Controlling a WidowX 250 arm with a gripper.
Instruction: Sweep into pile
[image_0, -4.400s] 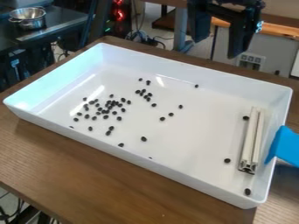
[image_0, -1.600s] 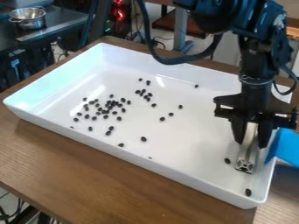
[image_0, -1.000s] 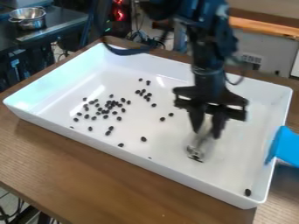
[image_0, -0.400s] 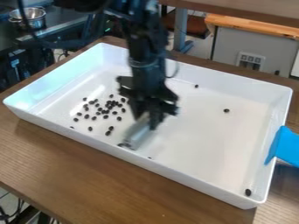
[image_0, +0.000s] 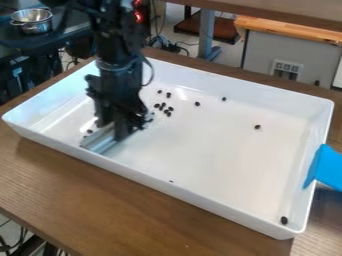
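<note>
Gripper (image_0: 112, 125), pinching bar (image_0: 99, 142), has swept to the tray's (image_0: 220, 208) left end; most loose beans mid-tray are cleared. Beans (image_0: 170, 108) toward the tray's back remain, so another pass seems needed.

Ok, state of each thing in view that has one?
tool: low in the tray, closed on the bar
bar: gripped, slanting, near the tray's left side
beans: loose, not all in one pile; some bunched, others apart
tray: upright, beans inside
blue piece: at the tray's right edge
metal pot: upright, uncovered
</note>
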